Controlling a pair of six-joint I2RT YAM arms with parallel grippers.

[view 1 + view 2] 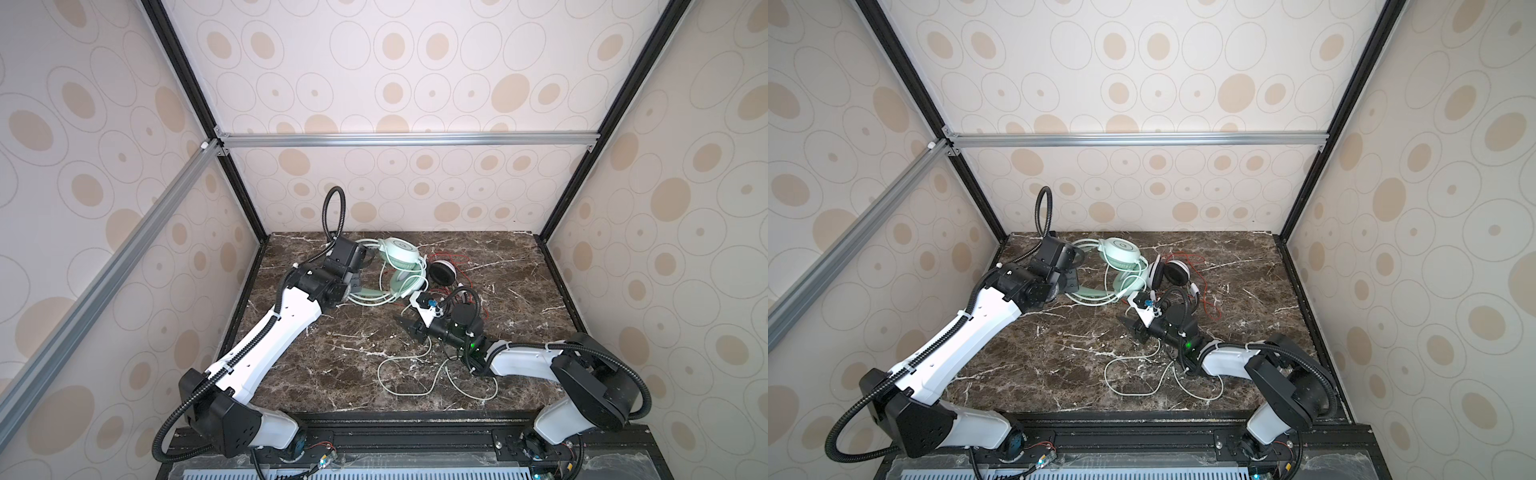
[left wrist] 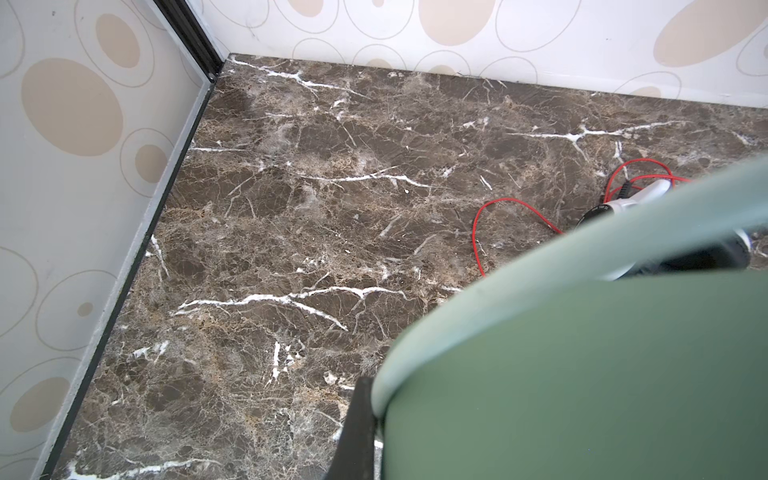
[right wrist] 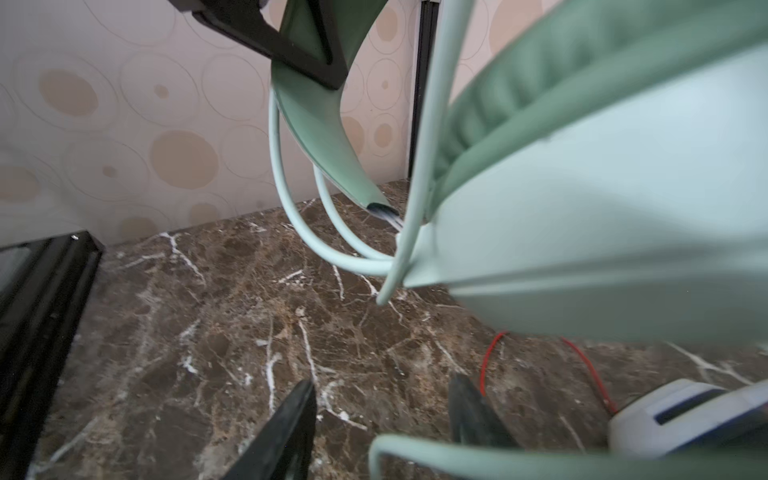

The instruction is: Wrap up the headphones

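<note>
Where the left gripper [image 1: 358,277] reaches toward the table's [image 1: 332,365] far left, its fingers are clamped tight on the headband of the mint headphones [image 1: 402,251]; the earcups sit just right of those fingers. Green cable [image 3: 353,262] coils under the headband. Beyond the earcups are the white-black headphones [image 1: 1177,272], with red cable [image 2: 475,226] strewn around them. Nearer the front, the right gripper [image 3: 383,380] has its fingers partway apart and nothing pinched. Bare marble shows between the tips, and green cable crosses close by their base.
</note>
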